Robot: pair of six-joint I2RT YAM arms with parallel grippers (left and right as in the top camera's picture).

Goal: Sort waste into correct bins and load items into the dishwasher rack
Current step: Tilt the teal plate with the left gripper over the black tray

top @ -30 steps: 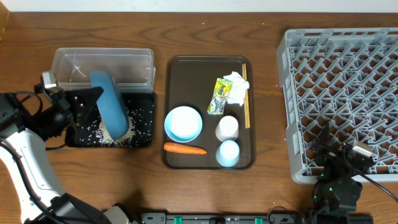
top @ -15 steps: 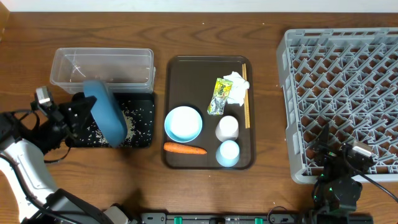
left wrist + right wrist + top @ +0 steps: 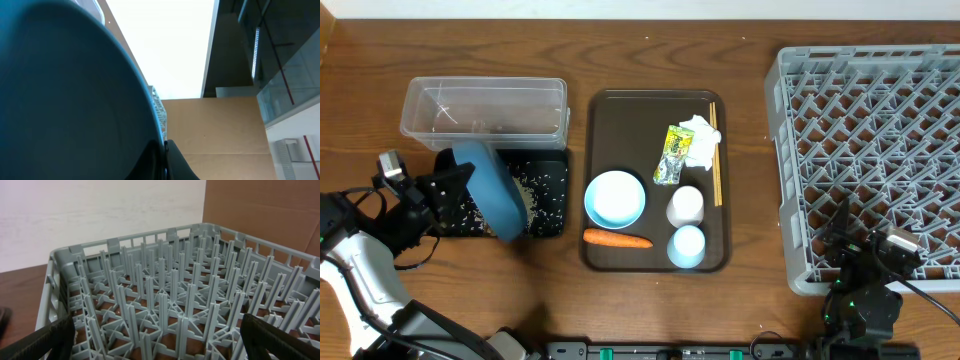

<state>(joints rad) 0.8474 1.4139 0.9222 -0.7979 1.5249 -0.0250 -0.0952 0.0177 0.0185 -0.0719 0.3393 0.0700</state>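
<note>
I judge plate [image 3: 492,190] stiff, slick, breakable | left gripper [image 3: 460,182] pinches its rim, near table [image 3: 620,50] left edge | right gripper [image 3: 160,341] wide, empty

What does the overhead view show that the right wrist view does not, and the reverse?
Only overhead: the left end effector holding the blue plate tilted over the black tray with rice, the clear tub, and the brown tray with bowl, carrot and cups. Only right wrist: the brown board behind the rack. Both: the grey rack itself and the white wall.
</note>
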